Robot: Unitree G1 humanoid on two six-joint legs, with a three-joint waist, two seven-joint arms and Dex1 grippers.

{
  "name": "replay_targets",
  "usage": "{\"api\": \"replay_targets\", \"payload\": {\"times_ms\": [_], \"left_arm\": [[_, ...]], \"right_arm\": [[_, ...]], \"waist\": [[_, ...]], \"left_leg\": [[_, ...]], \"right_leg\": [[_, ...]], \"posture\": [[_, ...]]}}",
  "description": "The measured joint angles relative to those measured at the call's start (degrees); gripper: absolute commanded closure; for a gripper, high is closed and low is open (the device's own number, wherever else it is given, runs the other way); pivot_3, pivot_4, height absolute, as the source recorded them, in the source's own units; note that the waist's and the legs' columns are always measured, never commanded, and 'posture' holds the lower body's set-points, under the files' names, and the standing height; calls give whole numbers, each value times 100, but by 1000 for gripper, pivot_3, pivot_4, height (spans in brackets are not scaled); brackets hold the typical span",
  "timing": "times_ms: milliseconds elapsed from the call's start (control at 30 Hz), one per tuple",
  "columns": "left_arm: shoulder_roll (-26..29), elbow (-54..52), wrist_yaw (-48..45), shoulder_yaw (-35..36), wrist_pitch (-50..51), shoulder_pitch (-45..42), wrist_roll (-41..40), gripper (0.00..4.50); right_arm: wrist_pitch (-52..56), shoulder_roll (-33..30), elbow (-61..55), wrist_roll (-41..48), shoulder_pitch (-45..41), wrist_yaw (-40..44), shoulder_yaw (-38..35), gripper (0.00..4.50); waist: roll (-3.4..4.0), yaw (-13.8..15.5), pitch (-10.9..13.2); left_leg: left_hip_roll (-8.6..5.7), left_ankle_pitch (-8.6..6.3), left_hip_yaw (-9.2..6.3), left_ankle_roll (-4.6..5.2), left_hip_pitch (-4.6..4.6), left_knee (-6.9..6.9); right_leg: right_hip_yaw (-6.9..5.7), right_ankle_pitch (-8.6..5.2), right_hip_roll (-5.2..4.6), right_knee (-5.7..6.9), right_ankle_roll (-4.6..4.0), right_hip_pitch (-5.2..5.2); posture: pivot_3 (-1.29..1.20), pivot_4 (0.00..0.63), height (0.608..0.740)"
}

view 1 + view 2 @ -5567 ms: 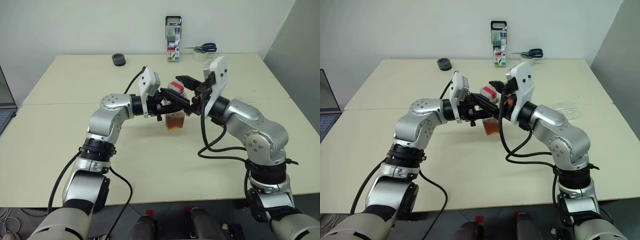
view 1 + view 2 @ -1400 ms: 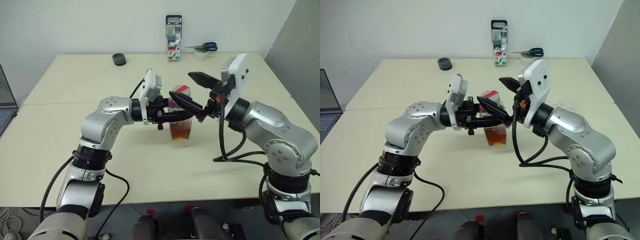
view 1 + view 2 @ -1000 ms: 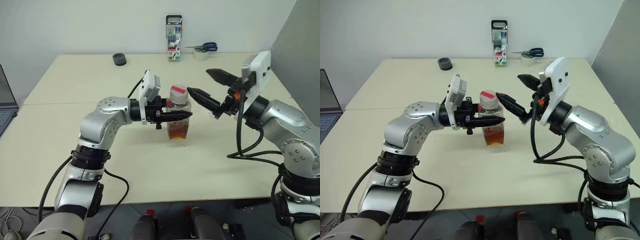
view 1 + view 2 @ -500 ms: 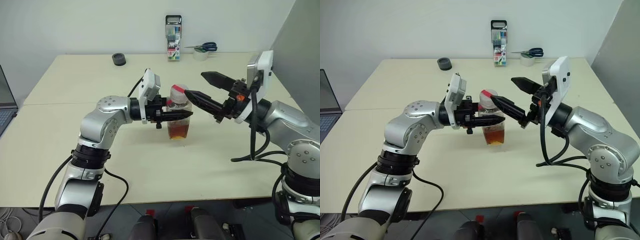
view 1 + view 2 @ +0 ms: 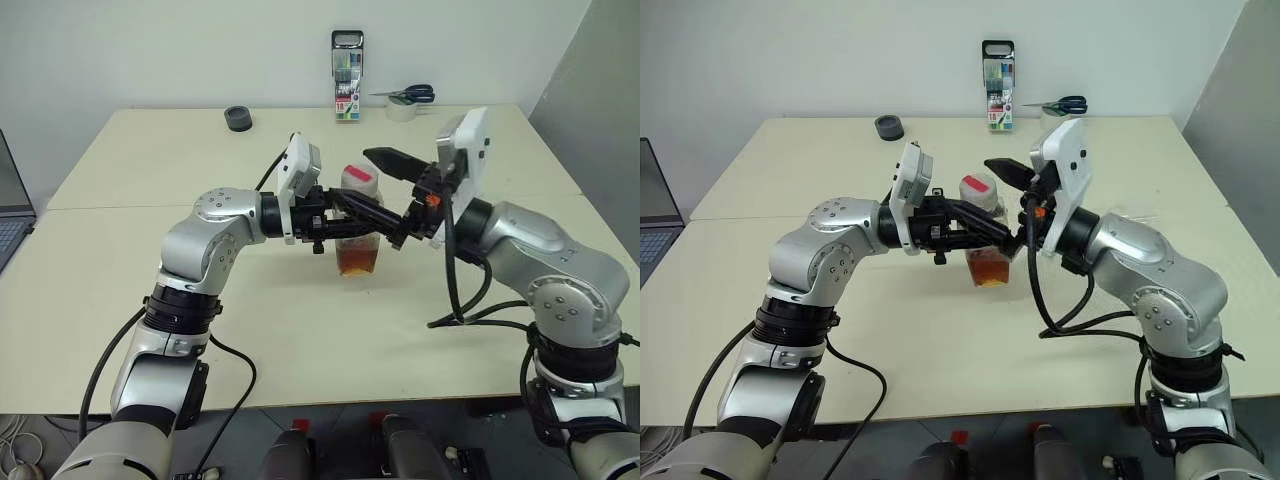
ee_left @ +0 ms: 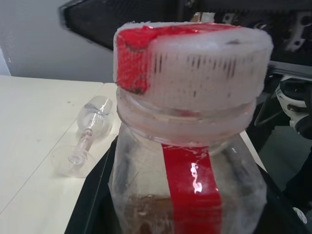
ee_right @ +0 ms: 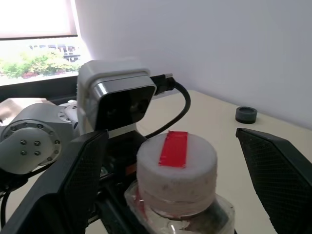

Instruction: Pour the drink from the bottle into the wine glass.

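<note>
One clear plastic bottle (image 5: 358, 222), white ribbed cap (image 7: 176, 165)

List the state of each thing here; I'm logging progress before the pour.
bottle: upright, capped, held off the table
cap: still on
drink: in the bottle's lower part
glass: lying on its side on the table, empty
left pincer: shut on the bottle
right pincer: open, one finger each side of the cap
</note>
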Motion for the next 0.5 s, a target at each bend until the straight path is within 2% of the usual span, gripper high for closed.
{"api": "replay_targets", "payload": {"times_ms": [500], "left_arm": [[9,3,7,-1,-1,1,16,2681]], "right_arm": [[-5,-257,-185,-121,204,89,-211,31]], "waist": [[0,1,0]], "left_leg": [[0,0,0,1,0,0]], "right_leg": [[0,0,0,0,0,0]], "posture": [[0,150,740]]}}
